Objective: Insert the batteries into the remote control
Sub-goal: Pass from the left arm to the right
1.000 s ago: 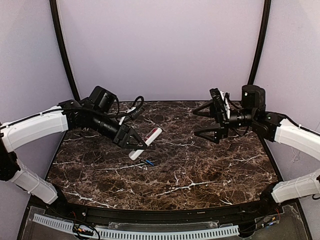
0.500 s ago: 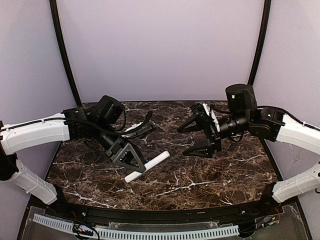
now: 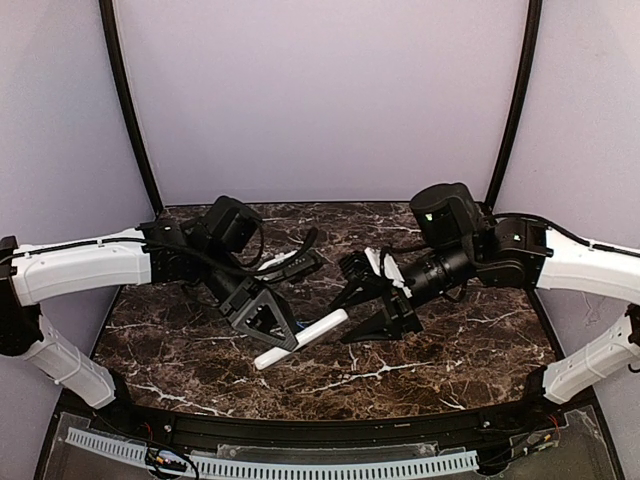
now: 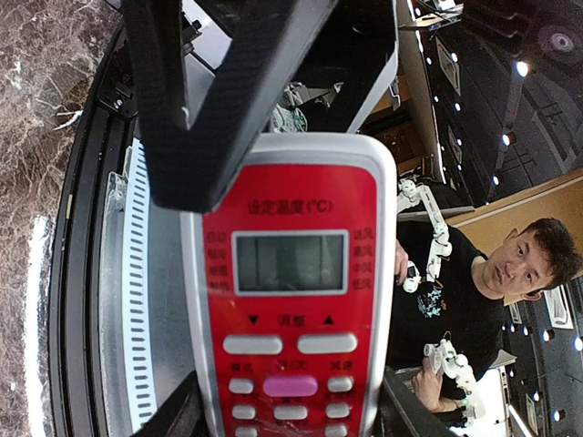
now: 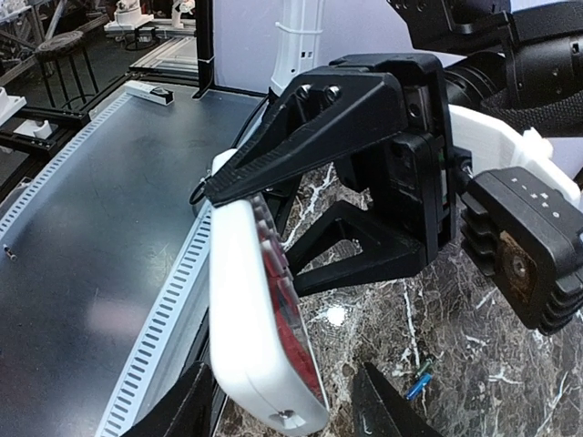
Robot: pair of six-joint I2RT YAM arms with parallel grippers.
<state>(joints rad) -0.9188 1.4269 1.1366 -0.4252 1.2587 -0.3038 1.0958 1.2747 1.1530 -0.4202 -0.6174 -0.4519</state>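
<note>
Beyond the held remote control (image 5: 248,328) lie batteries (image 5: 416,385).

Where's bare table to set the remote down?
The near-right of the table, between the right gripper and the right edge, is bare marble, as is the near-left corner. The centre is crowded: left gripper, right gripper, remote control, and batteries on the marble there.
</note>
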